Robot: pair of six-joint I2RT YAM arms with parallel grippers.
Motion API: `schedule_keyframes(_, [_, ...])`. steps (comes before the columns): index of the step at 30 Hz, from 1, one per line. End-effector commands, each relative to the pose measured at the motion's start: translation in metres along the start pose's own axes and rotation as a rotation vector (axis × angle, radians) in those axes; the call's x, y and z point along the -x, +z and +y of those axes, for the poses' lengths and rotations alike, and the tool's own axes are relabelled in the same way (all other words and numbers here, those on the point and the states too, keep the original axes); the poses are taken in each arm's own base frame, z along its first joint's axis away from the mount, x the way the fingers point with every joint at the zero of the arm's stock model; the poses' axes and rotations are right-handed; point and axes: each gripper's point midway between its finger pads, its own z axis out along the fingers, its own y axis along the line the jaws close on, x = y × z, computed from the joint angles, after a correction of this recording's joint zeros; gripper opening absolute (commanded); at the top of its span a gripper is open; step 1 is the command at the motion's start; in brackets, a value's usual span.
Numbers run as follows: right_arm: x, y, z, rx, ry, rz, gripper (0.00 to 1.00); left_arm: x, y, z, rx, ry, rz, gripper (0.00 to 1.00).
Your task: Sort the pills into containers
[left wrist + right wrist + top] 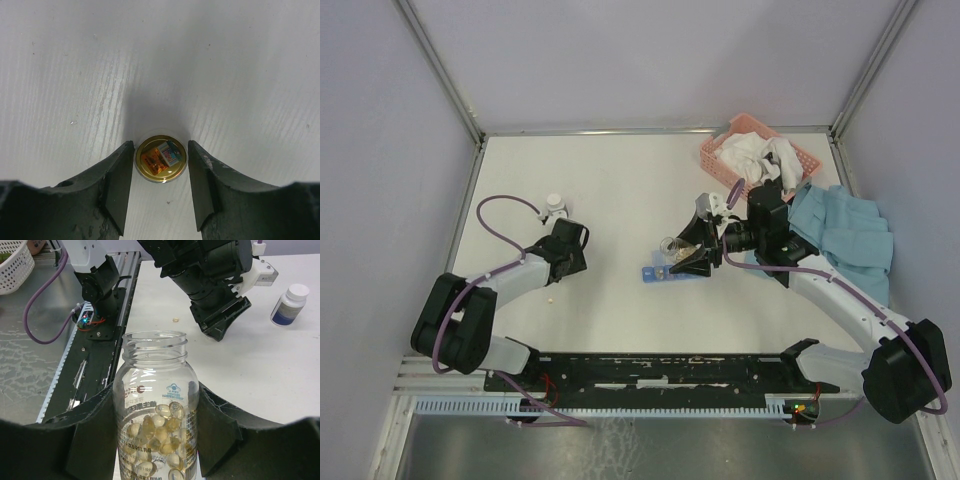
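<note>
My right gripper (688, 252) (156, 400) is shut on a clear open bottle (155, 410) (672, 245) partly filled with yellowish pills (160, 432). It holds the bottle high above the far side of the blue pill-organiser strip (660, 273), which is hidden in the right wrist view. One loose pill (552, 298) (175, 319) lies on the table near my left arm. My left gripper (568, 252) (161, 146) points down at the table. Its fingers (120, 180) are part open on both sides of a round gold lid (161, 160) with small stickers on it.
A small white bottle (555, 205) (290, 304) stands beyond the left gripper. A pink basket (720, 160) with white cloth sits at the back right. A blue cloth (845, 235) lies beside the right arm. The black rail (670, 365) runs along the near edge.
</note>
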Motion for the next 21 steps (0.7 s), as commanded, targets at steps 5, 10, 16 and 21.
schedule_keyframes(5, [0.0230, 0.0011, 0.0025, 0.030, -0.078, -0.030, 0.18, 0.0112, 0.0018, -0.0014, 0.015, -0.011, -0.023, 0.54])
schedule_keyframes(10, [0.0227, 0.0012, 0.0027, 0.032, -0.079, -0.029, 0.18, 0.0081, 0.0041, -0.0020, 0.014, -0.008, -0.012, 0.54])
schedule_keyframes(16, [0.0227, 0.0013, 0.0032, 0.033, -0.078, -0.029, 0.18, 0.0058, 0.0050, -0.0027, 0.011, -0.001, -0.002, 0.54])
schedule_keyframes(21, [0.0230, 0.0011, 0.0035, 0.035, -0.079, -0.030, 0.18, 0.0039, 0.0059, -0.0031, 0.012, 0.005, 0.009, 0.55])
